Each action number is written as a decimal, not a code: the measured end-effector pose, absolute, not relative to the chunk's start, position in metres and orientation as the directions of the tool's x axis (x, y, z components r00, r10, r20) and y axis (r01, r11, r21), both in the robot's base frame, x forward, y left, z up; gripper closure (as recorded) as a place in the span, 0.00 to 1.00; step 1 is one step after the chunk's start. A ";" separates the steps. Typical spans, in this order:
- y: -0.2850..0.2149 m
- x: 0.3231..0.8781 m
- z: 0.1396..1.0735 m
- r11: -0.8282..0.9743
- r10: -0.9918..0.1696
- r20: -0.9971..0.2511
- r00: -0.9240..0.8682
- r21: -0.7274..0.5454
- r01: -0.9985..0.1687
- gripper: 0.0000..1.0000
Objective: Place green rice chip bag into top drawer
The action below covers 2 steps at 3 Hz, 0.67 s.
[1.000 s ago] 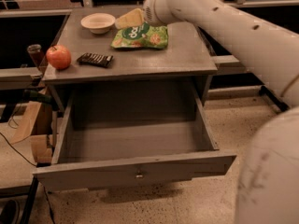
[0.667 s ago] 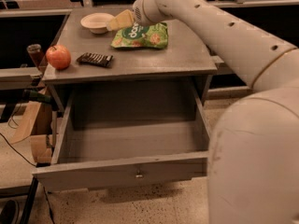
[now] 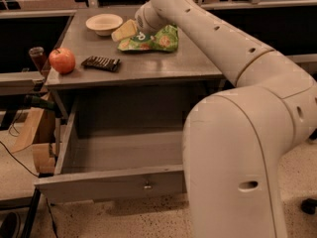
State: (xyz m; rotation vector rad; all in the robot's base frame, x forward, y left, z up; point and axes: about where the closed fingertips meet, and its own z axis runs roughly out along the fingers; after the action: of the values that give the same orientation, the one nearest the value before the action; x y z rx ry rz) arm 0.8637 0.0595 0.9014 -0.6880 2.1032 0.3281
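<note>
The green rice chip bag (image 3: 158, 39) lies flat on the grey counter top (image 3: 148, 66), at the back middle. My gripper (image 3: 125, 30) reaches over the bag's left end, its yellowish fingers between the bag and the white bowl (image 3: 103, 24). The wrist covers part of the bag. The top drawer (image 3: 106, 170) is pulled open below the counter. Its visible inside shows nothing in it, and its front panel carries a small metal pull (image 3: 147, 185). My arm hides the drawer's right part.
A red apple (image 3: 62, 60) and a dark striped snack bar (image 3: 101, 63) lie on the counter's front left. A dark cup (image 3: 36, 57) stands on a ledge left of the counter. Wooden pieces (image 3: 34, 133) and cables sit on the floor at left.
My arm has swung further into the picture and now fills the right side. The gripper has shifted left along the bag toward the bowl. The bag lies where it was.
</note>
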 end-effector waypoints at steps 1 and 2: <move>0.043 0.877 0.884 0.846 -0.361 -0.778 -0.515 -0.041 -0.531 0.00; 0.028 0.887 0.874 0.874 -0.370 -0.744 -0.556 -0.077 -0.479 0.00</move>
State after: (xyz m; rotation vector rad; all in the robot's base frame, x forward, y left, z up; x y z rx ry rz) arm 0.8868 0.0282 0.8742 -0.6092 2.2198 0.1700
